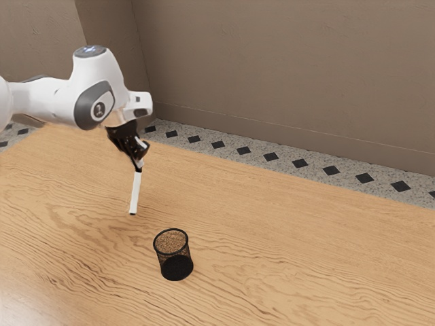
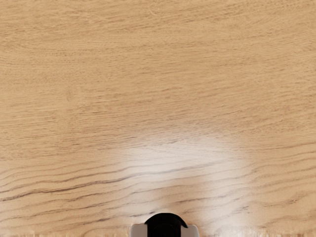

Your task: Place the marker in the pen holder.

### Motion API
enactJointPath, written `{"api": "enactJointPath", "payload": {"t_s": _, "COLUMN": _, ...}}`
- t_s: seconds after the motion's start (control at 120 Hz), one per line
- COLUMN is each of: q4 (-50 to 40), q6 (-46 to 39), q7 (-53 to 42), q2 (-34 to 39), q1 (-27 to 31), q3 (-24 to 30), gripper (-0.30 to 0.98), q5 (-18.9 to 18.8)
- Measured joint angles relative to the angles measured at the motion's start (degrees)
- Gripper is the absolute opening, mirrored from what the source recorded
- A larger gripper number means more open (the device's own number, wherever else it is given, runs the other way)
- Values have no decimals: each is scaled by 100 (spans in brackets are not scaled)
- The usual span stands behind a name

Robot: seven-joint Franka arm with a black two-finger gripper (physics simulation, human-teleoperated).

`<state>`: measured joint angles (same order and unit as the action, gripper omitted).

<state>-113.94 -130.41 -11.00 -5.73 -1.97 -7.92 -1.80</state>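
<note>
Exterior view. Robot arm, white and grey: one, entering from the exterior view's left. Gripper (image 1: 140, 165), black: one, pointing downward, fingers closed on one marker, gripped near its upper end. Marker (image 1: 136, 193), white with dark ends: one, directly below the gripper, nearly upright with a slight tilt, its lower end free of the fingers and outside the pen holder. Pen holder (image 1: 177, 267), black mesh, round: one, upright with its mouth up, near the gripper but lower than it and off toward the exterior view's right, on the camera's side; apart from the marker. Table (image 1: 285, 231), pale wood with darker grain: one, beneath gripper, marker and holder. Floor (image 1: 258, 161), speckled grey: one row of dark diamonds, at least nine, beyond the table. Walls (image 1: 285, 75), brown: two, meeting in one corner behind the arm.

Wrist view. Wood tabletop under the gripper, one bright patch of glare. Rounded black piece (image 2: 165, 226): one, close under the hand, one pale grey piece on either side.
</note>
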Motion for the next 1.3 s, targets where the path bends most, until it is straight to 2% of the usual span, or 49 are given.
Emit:
{"api": "enactJointPath", "payload": {"t_s": 0.342, "q4": -489, "q6": 864, "q7": 228, "q2": 1141, "q1": -925, "q3": 16, "gripper": -10, "q5": 33}}
{"api": "enactJointPath", "payload": {"t_s": 0.45, "q4": -538, "q6": 1042, "q7": 307, "q2": 1375, "q1": -967, "q3": 207, "gripper": -10, "q5": 46}}
{"api": "enactJointPath", "payload": {"t_s": 0.592, "q4": -610, "q6": 1203, "q7": 424, "q2": 1410, "q1": -1005, "q3": 425, "gripper": -10, "q5": 54}}
{"api": "enactJointPath", "payload": {"t_s": 0.867, "q4": -875, "q6": 1323, "q7": 621, "q2": 1092, "q1": -955, "q3": 459, "gripper": -10, "q5": 59}}
{"api": "enactJointPath", "payload": {"t_s": 0.967, "q4": -903, "q6": 1346, "q7": 689, "q2": 937, "q1": -938, "q3": 458, "gripper": 0, "q5": 94}}
{"api": "enactJointPath", "payload": {"t_s": 1.133, "q4": -730, "q6": 1422, "q7": 774, "q2": 935, "q1": -924, "q3": 457, "gripper": 35, "q5": 61}}
{"api": "enactJointPath", "payload": {"t_s": 1.3, "q4": 1204, "q6": 2649, "q7": 308, "q2": 1119, "q1": -855, "q3": 307, "gripper": 53, "q5": 37}}
